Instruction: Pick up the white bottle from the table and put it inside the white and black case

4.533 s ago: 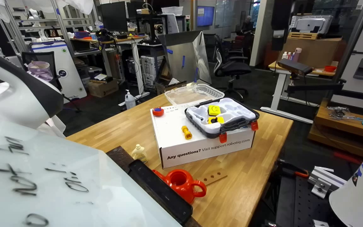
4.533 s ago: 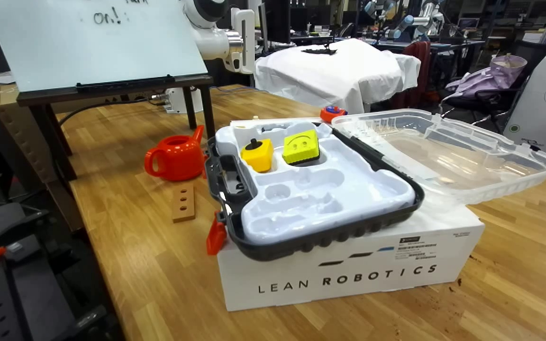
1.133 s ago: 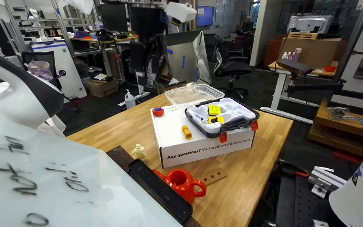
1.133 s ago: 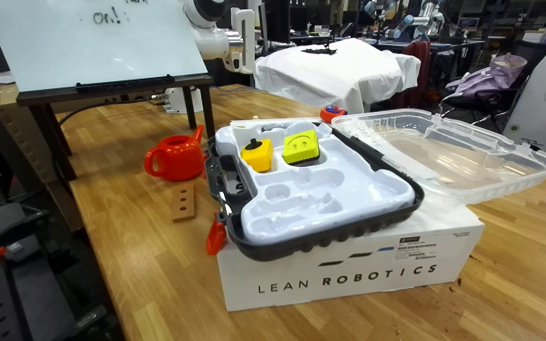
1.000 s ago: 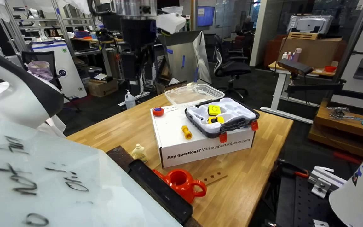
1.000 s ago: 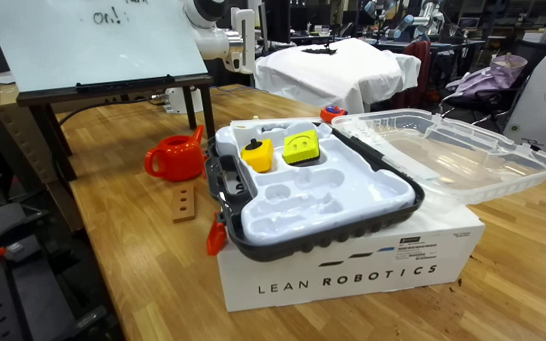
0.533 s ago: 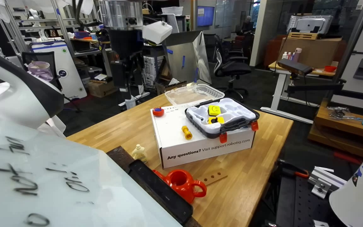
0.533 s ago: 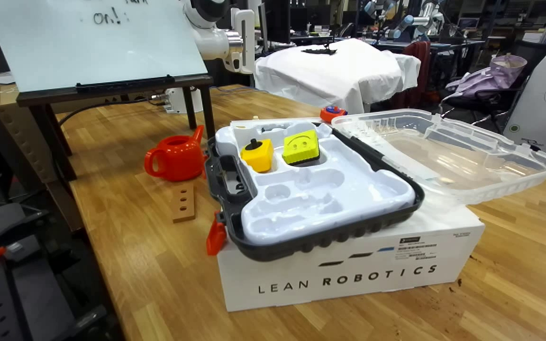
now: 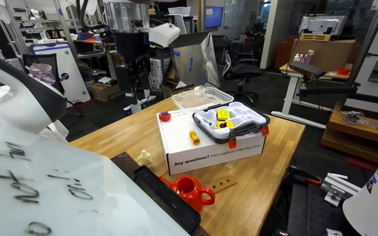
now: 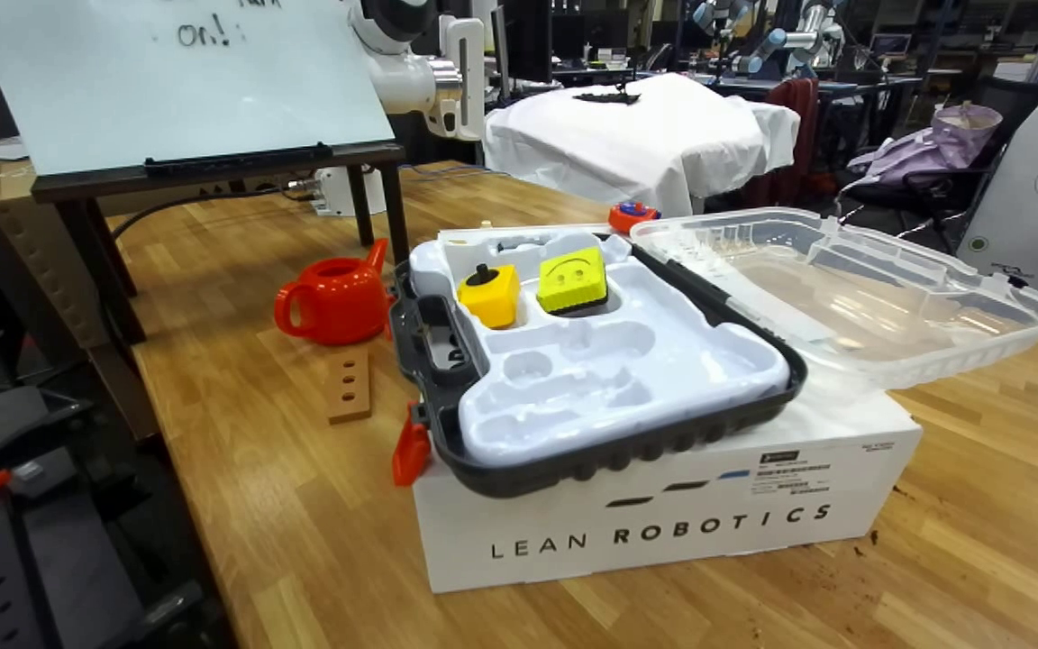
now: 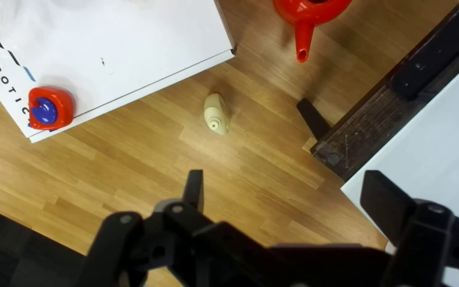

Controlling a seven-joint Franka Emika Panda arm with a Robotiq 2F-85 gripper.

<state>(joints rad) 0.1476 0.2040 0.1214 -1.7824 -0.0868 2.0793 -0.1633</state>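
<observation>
Cream bottle (image 11: 216, 114) stands near the box edge (image 11: 134, 95), room around it — end effector (image 11: 283, 182) spread wide, holding nothing.

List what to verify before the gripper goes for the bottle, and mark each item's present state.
1. Gripper open, holding nothing: ok.
2. Cream-coloured bottle upright on the wooden table: ok.
3. Bottle centred between the fingertips: not ok; in the wrist view it appears beyond them, off-centre.
4. Gripper's height clearance over the whiteboard: cannot tell.
5. Black-and-white case open: ok; its clear lid is laid back.
6. Case fully on the cardboard box: not ok; one side overhangs.
</observation>
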